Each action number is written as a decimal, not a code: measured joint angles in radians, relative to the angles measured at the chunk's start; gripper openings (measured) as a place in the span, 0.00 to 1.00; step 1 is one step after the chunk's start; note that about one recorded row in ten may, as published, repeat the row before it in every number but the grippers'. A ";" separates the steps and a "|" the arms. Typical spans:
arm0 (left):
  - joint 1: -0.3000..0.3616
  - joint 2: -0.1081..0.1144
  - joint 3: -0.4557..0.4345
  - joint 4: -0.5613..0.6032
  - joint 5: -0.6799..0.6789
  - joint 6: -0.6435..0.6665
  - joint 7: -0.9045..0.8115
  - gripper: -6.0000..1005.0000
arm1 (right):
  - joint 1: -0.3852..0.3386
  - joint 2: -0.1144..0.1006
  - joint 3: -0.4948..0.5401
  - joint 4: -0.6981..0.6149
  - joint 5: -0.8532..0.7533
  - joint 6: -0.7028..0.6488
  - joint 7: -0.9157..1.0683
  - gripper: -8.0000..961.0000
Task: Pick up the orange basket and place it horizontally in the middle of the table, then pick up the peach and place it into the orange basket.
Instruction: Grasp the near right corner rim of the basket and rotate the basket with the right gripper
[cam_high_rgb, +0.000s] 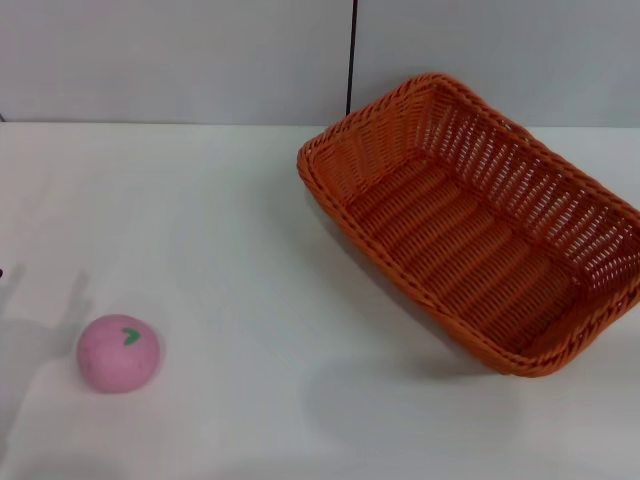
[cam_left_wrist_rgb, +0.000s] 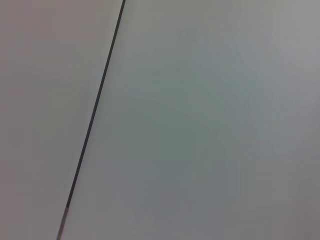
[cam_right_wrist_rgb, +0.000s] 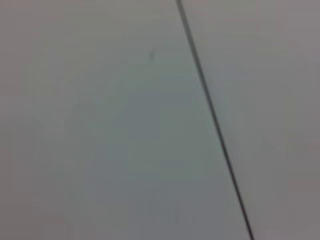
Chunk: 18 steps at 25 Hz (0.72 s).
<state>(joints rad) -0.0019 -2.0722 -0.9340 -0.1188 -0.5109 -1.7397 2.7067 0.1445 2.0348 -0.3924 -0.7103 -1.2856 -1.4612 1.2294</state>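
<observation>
Where it sits askew, woven orange basket (cam_high_rgb: 480, 235), pink peach (cam_high_rgb: 119, 353) apart, hands unseen.

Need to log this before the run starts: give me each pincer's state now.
Left pincer: not in view in any picture.
Right pincer: not in view either.

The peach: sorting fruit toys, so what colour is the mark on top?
Green, on the pink peach; head view shows it best.
</observation>
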 joint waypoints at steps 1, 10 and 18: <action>-0.003 0.002 0.002 0.005 0.000 0.007 -0.010 0.80 | -0.001 -0.001 0.002 -0.079 -0.068 0.010 0.089 0.85; -0.028 0.004 0.004 0.006 0.002 0.024 -0.014 0.80 | 0.233 -0.117 0.008 -0.454 -0.845 -0.223 0.799 0.85; -0.031 0.000 0.023 0.006 0.008 0.021 -0.009 0.80 | 0.425 -0.157 -0.108 -0.397 -1.084 -0.329 0.969 0.84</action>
<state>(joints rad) -0.0333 -2.0722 -0.9107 -0.1132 -0.5030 -1.7187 2.6973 0.5693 1.8776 -0.5007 -1.1077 -2.3697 -1.7906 2.1985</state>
